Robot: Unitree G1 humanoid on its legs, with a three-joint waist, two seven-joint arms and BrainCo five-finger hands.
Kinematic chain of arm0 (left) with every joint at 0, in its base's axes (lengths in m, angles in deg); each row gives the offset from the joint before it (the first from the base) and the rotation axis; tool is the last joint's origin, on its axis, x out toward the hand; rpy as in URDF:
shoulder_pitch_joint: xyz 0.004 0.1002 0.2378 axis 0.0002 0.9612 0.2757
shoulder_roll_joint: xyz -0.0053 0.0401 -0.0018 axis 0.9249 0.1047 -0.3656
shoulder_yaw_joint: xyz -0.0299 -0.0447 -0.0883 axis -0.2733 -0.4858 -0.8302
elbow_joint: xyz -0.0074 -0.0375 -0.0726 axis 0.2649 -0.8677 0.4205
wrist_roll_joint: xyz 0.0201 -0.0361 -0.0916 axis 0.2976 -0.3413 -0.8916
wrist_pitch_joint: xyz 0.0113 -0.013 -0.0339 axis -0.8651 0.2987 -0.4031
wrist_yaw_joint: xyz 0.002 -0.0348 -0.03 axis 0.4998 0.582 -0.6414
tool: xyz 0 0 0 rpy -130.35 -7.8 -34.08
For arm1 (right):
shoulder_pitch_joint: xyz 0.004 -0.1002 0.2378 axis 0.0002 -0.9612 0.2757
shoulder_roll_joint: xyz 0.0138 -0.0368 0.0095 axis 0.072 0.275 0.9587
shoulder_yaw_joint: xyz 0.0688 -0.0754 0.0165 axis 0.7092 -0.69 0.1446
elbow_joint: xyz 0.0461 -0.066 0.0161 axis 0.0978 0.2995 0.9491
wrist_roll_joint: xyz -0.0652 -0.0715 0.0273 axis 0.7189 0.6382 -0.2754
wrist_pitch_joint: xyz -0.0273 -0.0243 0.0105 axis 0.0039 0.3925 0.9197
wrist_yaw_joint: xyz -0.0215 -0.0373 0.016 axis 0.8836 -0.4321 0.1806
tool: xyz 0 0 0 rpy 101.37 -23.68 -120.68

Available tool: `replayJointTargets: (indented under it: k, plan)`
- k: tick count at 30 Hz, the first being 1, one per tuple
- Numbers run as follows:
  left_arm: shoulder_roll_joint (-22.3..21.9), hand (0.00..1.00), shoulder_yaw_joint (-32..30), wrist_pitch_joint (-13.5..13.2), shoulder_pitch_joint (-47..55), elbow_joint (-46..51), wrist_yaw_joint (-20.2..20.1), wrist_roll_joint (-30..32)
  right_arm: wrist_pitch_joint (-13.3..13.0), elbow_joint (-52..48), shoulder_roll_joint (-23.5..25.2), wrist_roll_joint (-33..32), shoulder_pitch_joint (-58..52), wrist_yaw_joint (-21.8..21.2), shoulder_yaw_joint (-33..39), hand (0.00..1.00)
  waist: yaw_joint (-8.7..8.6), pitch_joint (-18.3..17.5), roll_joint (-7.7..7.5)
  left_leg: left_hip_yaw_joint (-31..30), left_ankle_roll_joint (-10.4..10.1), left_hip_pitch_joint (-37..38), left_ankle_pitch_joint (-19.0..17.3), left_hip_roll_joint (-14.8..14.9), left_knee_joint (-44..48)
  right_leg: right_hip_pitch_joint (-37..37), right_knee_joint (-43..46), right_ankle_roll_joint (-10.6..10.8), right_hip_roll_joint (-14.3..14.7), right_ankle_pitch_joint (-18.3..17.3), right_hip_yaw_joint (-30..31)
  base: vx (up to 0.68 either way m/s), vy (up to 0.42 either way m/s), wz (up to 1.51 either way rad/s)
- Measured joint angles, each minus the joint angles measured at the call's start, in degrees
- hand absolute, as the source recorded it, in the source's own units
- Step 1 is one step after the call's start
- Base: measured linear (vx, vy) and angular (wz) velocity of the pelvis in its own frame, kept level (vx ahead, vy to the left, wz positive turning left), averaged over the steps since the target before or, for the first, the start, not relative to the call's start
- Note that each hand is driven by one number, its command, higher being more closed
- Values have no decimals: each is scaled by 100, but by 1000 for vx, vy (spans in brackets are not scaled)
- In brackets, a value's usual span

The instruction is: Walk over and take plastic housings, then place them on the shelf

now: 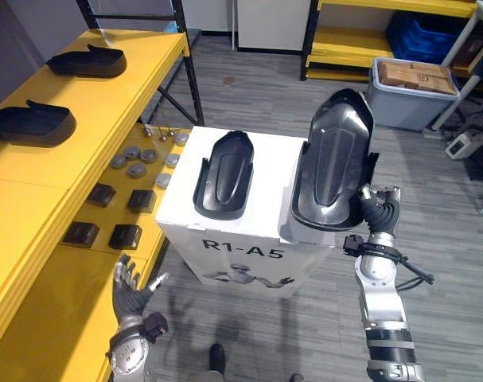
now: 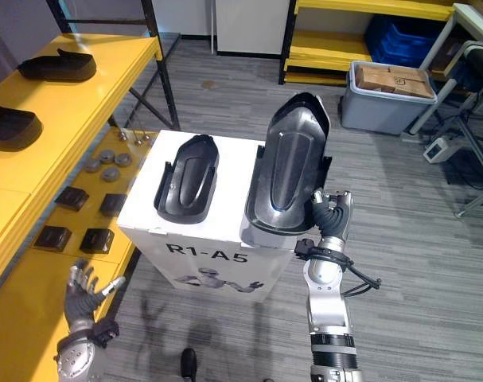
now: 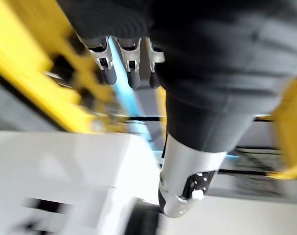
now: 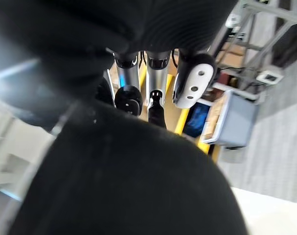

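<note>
- Grey plank floor (image 1: 257,87), with a yellow shelf (image 1: 34,183) along the 9 o'clock side and a white box (image 1: 265,223) in the middle
- A flat housing (image 1: 223,173) lies on the box's left half with its hollow side up; its long axis runs 6 to 12 and the narrower end points to 12
- A raised housing (image 1: 333,159) stands tilted over the box's right half, hollow face towards the camera; its long axis runs 6 to 12, with the tapered end high at 12 and the broad end low over the box's near right corner
- The right hand (image 1: 378,208) has its fingers curled on that housing's lower edge at 4 o'clock
- The left hand (image 1: 131,290) hangs at 7 o'clock from the box, fingers spread, holding nothing
- Two shelf housings (image 1: 88,62) lie on the top tier at 10 o'clock, long axes 9 to 3
</note>
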Motion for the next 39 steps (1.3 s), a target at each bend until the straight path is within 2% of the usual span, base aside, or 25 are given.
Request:
replayJointTargets:
  k: [6, 11, 17, 23, 24, 28, 32, 33, 39]
  plan:
    - [42, 0, 1175, -35, -225, 297, -192, -522, -80, -218, -4, 37, -26, -86, -637, 100, -5, -143, 5, -36, 13, 9, 16, 0, 0, 24, 2, 0, 6, 0, -16, -13, 3, 3]
    - [121, 0, 2126, -29, -792, 315, -380, -1032, -147, -378, -9, 413, -23, -218, -1336, 100, -27, -268, 5, -28, 20, 17, 38, 2, 0, 22, 7, 0, 9, -1, -7, -13, 3, -1]
    - [244, 0, 2648, 18, -1244, 292, -397, -1549, -193, -401, -40, 759, 20, -287, -2002, 100, -71, -381, 8, 27, 23, 35, 48, 8, 0, -11, 42, -1, 9, 1, 37, -3, 1, -2]
    - [368, 0, 2807, 50, -1406, 48, -346, -2085, -192, -401, -203, 921, 93, -320, -2408, 100, -162, -419, 8, 71, 38, 52, 67, 10, -1, -26, 44, 10, 10, 16, 132, -11, 3, -4]
    - [387, 100, 2862, 55, -1459, -25, -336, -2166, -192, -401, -250, 994, 93, -330, -2416, 100, -159, -420, 9, 75, 43, 52, 75, 9, -1, -28, 44, 9, 9, 20, 137, -30, 8, -2]
    - [483, 100, 2914, 79, -1526, -65, -231, -2375, -192, -401, -285, 1005, 96, -320, -2482, 100, -166, -430, 9, 111, 51, 47, 94, 11, -2, -54, 39, 8, 10, 21, 161, -32, 7, -5]
    - [630, 100, 2911, 102, -1567, -283, -73, -2507, -193, -401, -521, 1099, 96, -305, -2751, 100, -224, -501, 10, 112, 59, 16, 119, 11, -2, -84, 33, 3, 10, 25, 166, -15, 3, -1]
    - [634, 100, 2910, 119, -1567, -300, -54, -2518, -195, -401, -548, 1113, 96, -304, -2783, 0, -225, -508, 10, 112, 60, 16, 122, 11, -3, -84, 32, 3, 10, 25, 166, 0, 0, 0]
    - [806, 100, 2845, 236, -1567, -412, 87, -2539, -386, -403, -735, 1121, 96, -312, -3190, 0, -260, -592, 6, 113, 55, -3, 151, 16, -3, -101, 4, -4, 15, 36, 169, -5, 1, 0]
